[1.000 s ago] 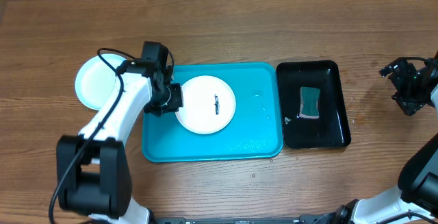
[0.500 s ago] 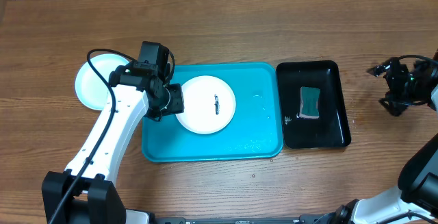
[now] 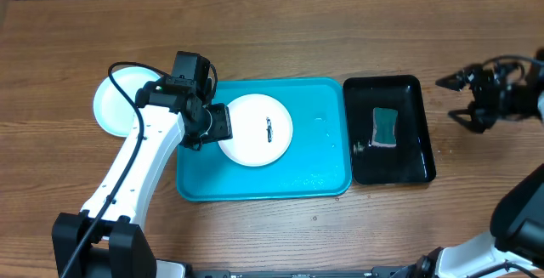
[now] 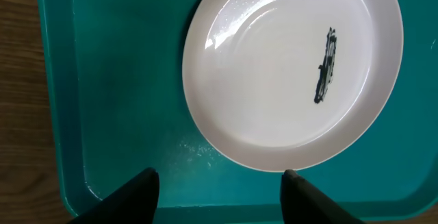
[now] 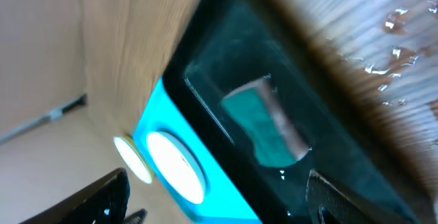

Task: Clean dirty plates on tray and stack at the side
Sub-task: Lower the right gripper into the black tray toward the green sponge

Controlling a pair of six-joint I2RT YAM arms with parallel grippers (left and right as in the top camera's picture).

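Note:
A white plate (image 3: 255,129) with a dark smear (image 3: 269,129) lies on the left half of the turquoise tray (image 3: 314,155). My left gripper (image 3: 214,126) hovers at the plate's left rim. In the left wrist view its jaws (image 4: 219,179) are open over the tray (image 4: 116,80), with nothing between them, and the plate (image 4: 274,80) lies just beyond the right fingertip (image 4: 291,177). A second pale plate (image 3: 115,99) rests on the wood to the left of the tray. My right gripper (image 3: 455,99) is open in the air, to the right of the black tray.
A glossy black tray (image 3: 412,155) stands right of the turquoise one, holding a green sponge (image 3: 385,127). The blurred right wrist view shows that tray (image 5: 321,176), the sponge (image 5: 263,131) and water drops (image 5: 393,22) on the wood. The left arm (image 3: 140,155) crosses the tray's left side.
My left jaws have spread wider at the plate's left rim. The right gripper has swung left toward the black tray and its jaws have narrowed slightly.

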